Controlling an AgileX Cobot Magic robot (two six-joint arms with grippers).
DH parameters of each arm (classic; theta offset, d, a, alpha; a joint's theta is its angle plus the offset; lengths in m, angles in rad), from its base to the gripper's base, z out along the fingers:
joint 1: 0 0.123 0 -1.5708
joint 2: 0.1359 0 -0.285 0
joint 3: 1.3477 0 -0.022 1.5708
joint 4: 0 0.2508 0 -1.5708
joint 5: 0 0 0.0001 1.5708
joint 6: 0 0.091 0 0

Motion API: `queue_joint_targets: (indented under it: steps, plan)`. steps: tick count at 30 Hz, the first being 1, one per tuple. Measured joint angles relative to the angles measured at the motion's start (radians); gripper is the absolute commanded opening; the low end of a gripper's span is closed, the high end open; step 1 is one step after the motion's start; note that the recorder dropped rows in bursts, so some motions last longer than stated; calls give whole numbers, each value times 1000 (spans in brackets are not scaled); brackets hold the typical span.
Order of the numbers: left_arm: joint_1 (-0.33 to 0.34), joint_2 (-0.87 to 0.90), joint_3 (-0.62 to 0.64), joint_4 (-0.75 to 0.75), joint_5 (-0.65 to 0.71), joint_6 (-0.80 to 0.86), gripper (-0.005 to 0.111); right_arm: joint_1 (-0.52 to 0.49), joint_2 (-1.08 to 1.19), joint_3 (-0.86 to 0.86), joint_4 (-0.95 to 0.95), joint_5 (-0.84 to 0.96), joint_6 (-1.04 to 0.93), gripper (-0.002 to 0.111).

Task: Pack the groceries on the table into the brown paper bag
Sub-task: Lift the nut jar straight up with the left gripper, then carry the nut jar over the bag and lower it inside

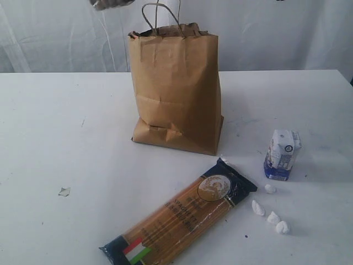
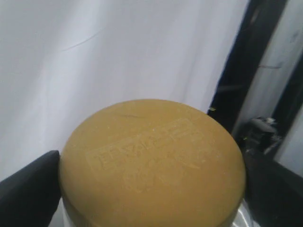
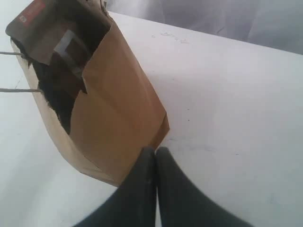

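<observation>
We see the jar held up high, near the bag's handles.
The left gripper's finger (image 2: 28, 194) presses the gold-lidded clear jar (image 2: 151, 161), claw wide around it. The right gripper (image 3: 155, 158) is pinched closed and empty beside the brown paper bag (image 1: 176, 94). The long spaghetti pack (image 1: 182, 218), white-blue carton (image 1: 282, 154) and small white lumps (image 1: 273, 215) lie on the table (image 1: 55, 127).

The gold-lidded clear jar (image 2: 151, 161), set against the matt black left fingers (image 2: 28, 189), has a dull satin lid with embossed lettering. Just beyond the smooth, matt black right fingers (image 3: 137, 189), the brown paper bag (image 3: 118, 118) is creased, matt paper. The long spaghetti pack (image 1: 182, 221) is glossy plastic film. The surface (image 1: 66, 121) is matt white and faintly scuffed.
</observation>
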Motion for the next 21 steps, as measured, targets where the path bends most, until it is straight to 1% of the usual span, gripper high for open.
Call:
queue_joint_targets:
  steps: [2, 4, 9, 13, 15, 16, 21]
  plan:
    - [0, 41, -16, -111, 57, 94, 0, 0, 0, 0, 0, 2, 0, 0]
    - [-2, 84, -39, -152, 77, 142, 0, 0, 0, 0, 0, 2, 0, 0]
    - [-2, 199, -128, -168, 84, 170, 0, 0, 0, 0, 0, 2, 0, 0]
    - [-4, 273, -228, -168, 96, 172, 0, 0, 0, 0, 0, 2, 0, 0]
    - [-13, 301, -282, -170, 96, 172, 0, 0, 0, 0, 0, 2, 0, 0]
    - [-27, 330, -332, -174, 96, 172, 0, 0, 0, 0, 0, 2, 0, 0]
    - [-67, 406, -434, -176, 96, 159, 0, 0, 0, 0, 0, 2, 0, 0]
